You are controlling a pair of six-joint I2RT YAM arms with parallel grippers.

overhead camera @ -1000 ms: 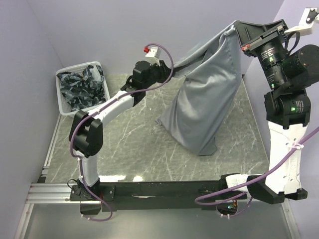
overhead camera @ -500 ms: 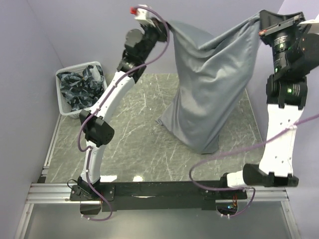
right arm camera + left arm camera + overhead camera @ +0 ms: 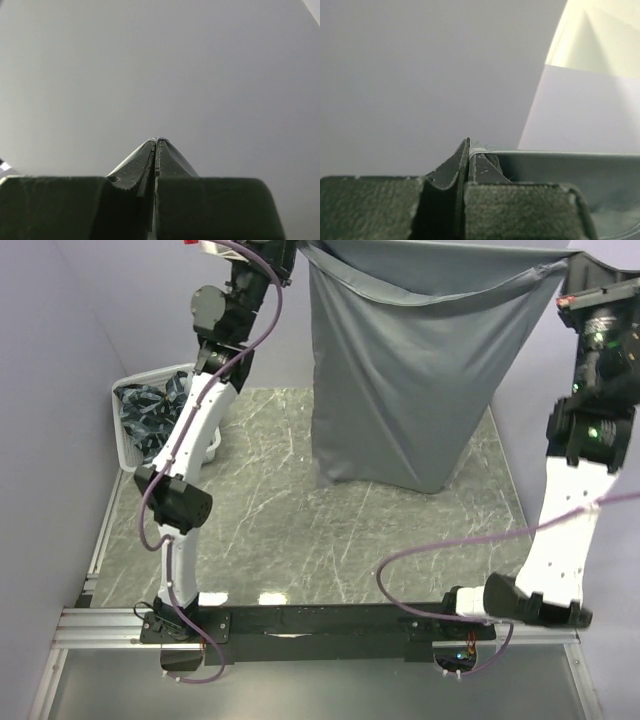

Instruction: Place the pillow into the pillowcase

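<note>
I am clenching my left jaws and right jaws on the pillowcase [image 3: 400, 390] rim; it is hanging stretched between and below them. The pillow is showing nowhere, the pillowcase looking flat and empty; lowering and releasing are remaining.

Stretched up tall with the left arm [image 3: 190, 430], elbow low and to the left of the pillowcase [image 3: 400, 380], forearm rising to its top left corner. Pinched tight there with the left gripper [image 3: 469, 145], jaws closed on a sliver of the hem. Reared up likewise with the right arm [image 3: 570, 510], wrist level with the pillowcase's top right corner. Clamped onto that corner with the right gripper [image 3: 156, 140], fingertips pressed together, no gap showing.
</note>
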